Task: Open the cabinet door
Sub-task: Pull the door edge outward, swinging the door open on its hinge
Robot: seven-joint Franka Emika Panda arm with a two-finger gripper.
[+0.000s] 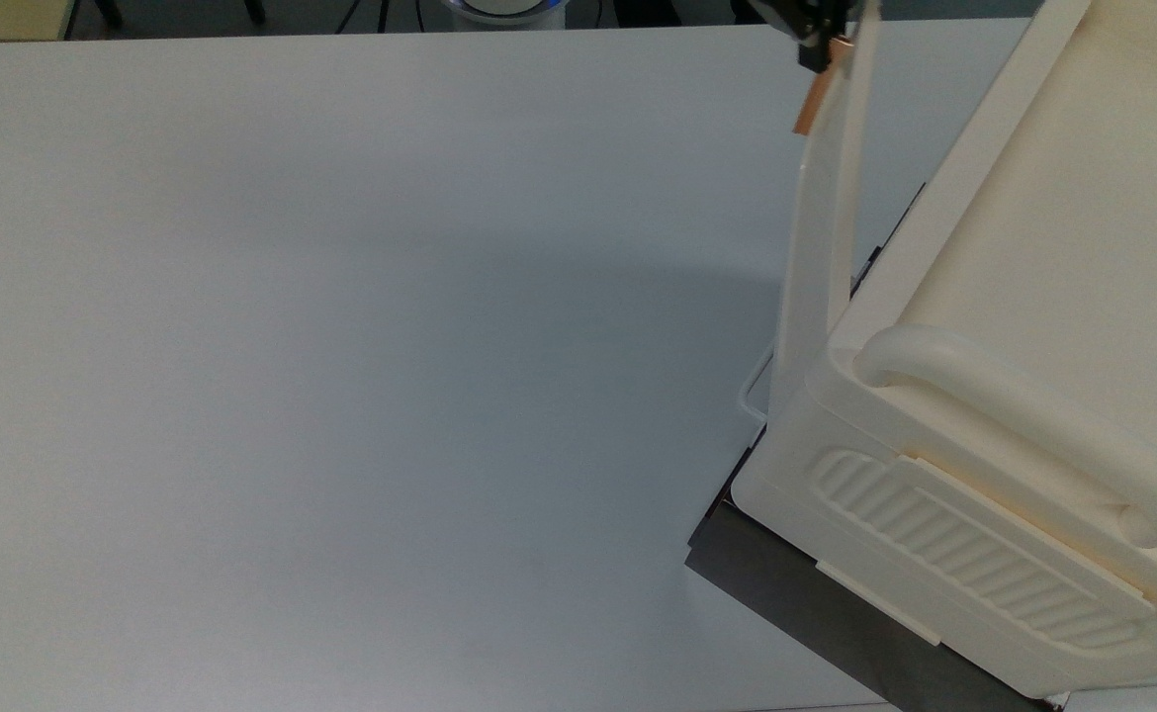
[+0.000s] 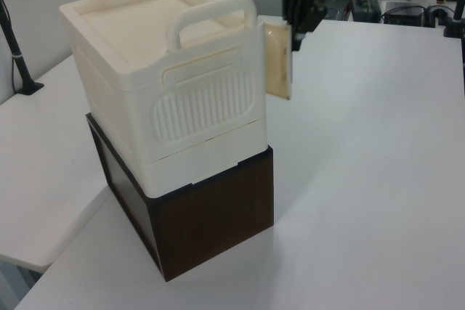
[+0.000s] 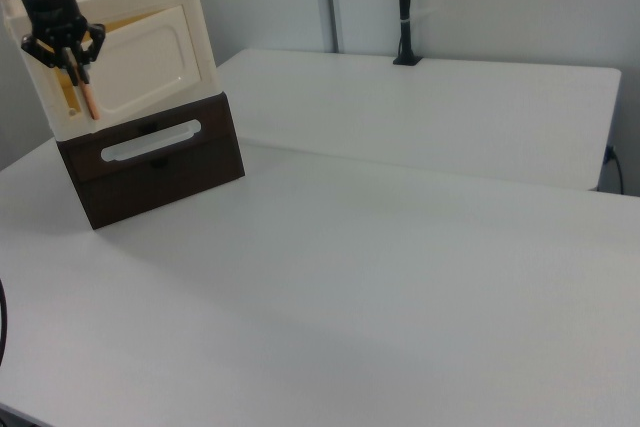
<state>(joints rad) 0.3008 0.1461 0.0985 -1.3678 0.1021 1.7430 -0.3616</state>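
White table (image 1: 341, 346) in the foreground, bare on the side nearest the top view's left. On it, toward the top view's right, a dark brown wooden base box (image 2: 211, 219) carrying a cream plastic cabinet (image 2: 167, 85) with two arched carry handles and a ribbed side panel (image 2: 205, 105). A white loop handle (image 3: 150, 141) lies across the front of the base box, below the cabinet.

The cabinet door (image 3: 150, 59) is swung partly away from the cabinet front, hinged at the corner nearest the ribbed side panel; a gap shows between its free edge and the cabinet body. Its copper-orange bar handle (image 3: 88, 97) sits at that free edge, farthest from the hinge.

The gripper (image 3: 75, 69) has its fingers closed around the upper part of the bar handle.
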